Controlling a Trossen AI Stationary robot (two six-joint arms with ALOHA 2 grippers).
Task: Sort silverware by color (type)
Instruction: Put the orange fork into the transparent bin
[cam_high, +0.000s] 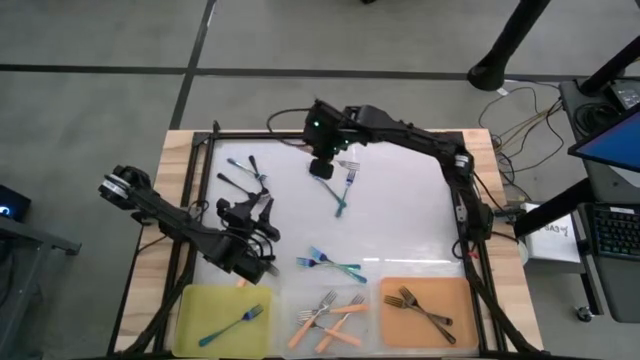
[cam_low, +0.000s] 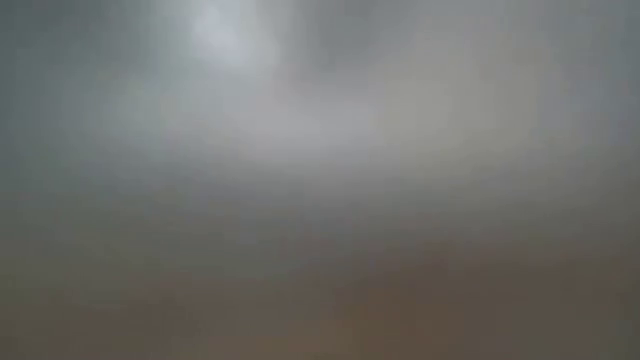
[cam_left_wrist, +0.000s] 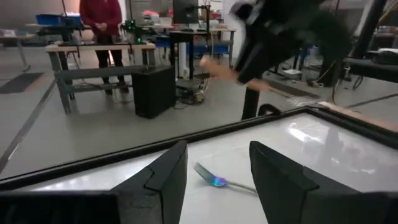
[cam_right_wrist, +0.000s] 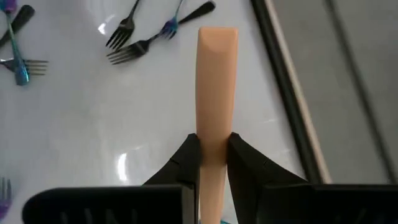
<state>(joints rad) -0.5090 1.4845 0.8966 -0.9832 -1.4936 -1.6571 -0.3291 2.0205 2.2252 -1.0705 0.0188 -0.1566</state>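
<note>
High view first: the right gripper (cam_high: 322, 168) sits over the far-middle part of the white table (cam_high: 400, 220), and the right wrist view makes it obvious what it's got. Its two fingers are pinched tight on the orange-handled fork (cam_right_wrist: 216, 93), with the peach-orange handle sticking straight out past the fingertips and clear of the surface.

Left gripper (cam_high: 262, 212) is hanging out over the left-middle of the table, fingers spread with nothing between them. Through the gap in its wrist view you can see one blue-teal fork (cam_left_wrist: 219, 182) lying flat on the white surface.

Loose stuff on the table: a few dark forks (cam_high: 243, 178) near the far-left corner, two crossed blue-teal forks (cam_high: 346, 192) just beside the right gripper, and a small bunch of blue-teal forks (cam_high: 330, 264) near the front middle.

Along the front edge, the yellow tray (cam_high: 195, 305) has one blue-teal fork in it, the clear middle tray (cam_high: 300, 300) has several orange-handled ones, and the orange tray (cam_high: 455, 300) has dark forks.

Low view is just a grey blur, can't tell anything from it. A person in a red top (cam_left_wrist: 101, 15) stands by a workbench way back in the room.
</note>
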